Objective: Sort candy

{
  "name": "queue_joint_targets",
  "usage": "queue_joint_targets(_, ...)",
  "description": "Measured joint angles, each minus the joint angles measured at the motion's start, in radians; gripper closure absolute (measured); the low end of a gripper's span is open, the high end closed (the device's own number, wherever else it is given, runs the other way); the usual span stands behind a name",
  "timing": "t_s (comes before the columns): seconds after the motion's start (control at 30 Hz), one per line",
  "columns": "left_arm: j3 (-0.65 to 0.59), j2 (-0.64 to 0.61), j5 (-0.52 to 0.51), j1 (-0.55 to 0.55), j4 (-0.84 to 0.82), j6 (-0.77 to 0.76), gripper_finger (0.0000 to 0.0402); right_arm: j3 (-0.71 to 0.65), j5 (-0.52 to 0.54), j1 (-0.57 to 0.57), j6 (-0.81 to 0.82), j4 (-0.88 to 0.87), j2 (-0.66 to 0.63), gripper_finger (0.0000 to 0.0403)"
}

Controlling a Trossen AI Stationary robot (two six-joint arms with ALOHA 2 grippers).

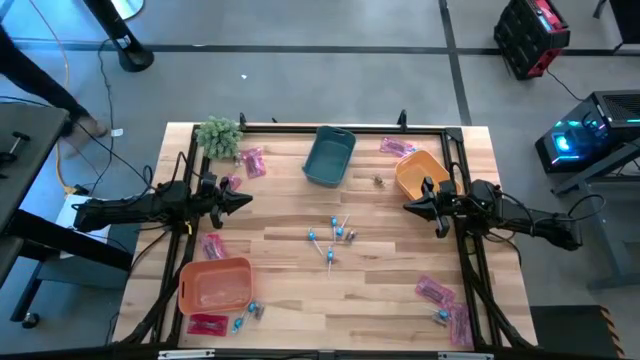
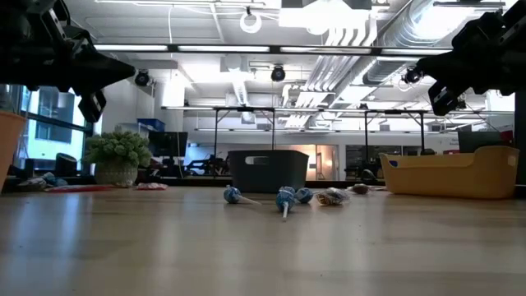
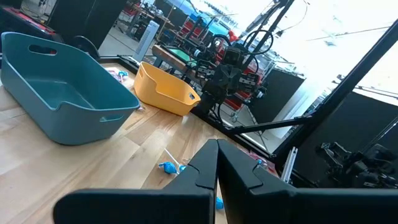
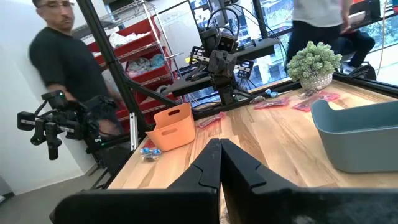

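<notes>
Several blue-wrapped lollipops (image 1: pixel 331 237) (image 2: pixel 283 197) lie mid-table with their white sticks flat on the wood. Pink packets lie flat near the plant (image 1: pixel 252 161), by the far right corner (image 1: pixel 396 147), at the near right (image 1: pixel 436 291) and by the near-left bin (image 1: pixel 212 245). A small brownish piece (image 1: pixel 380 180) sits between the two far bins. My left gripper (image 1: pixel 248 200) (image 3: pixel 217 163) is shut and holds nothing, raised over the table's left side. My right gripper (image 1: pixel 408 206) (image 4: pixel 220 163) is shut and holds nothing, raised over the right side, facing the left one.
A teal bin (image 1: pixel 330 156) stands at the far middle, a yellow-orange bin (image 1: pixel 419 172) beside my right gripper, an orange-red bin (image 1: pixel 214 285) near left. A green plant (image 1: pixel 219 135) occupies the far left corner. A person (image 4: pixel 62 50) stands beyond the table's left side.
</notes>
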Motion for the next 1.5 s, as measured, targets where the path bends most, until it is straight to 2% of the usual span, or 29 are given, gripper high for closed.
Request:
queue_joint_targets(1.3, 0.000, 0.000, 0.000, 0.000, 0.000, 0.000, 0.0401, 0.000, 0.000, 0.000, 0.000, 0.000, 0.000, 0.0403)
queue_joint_targets(1.5, 0.000, 0.000, -0.002, 0.000, 0.022, -0.088, 0.0402, 0.000, 0.000, 0.000, 0.000, 0.000, 0.000, 0.0403)
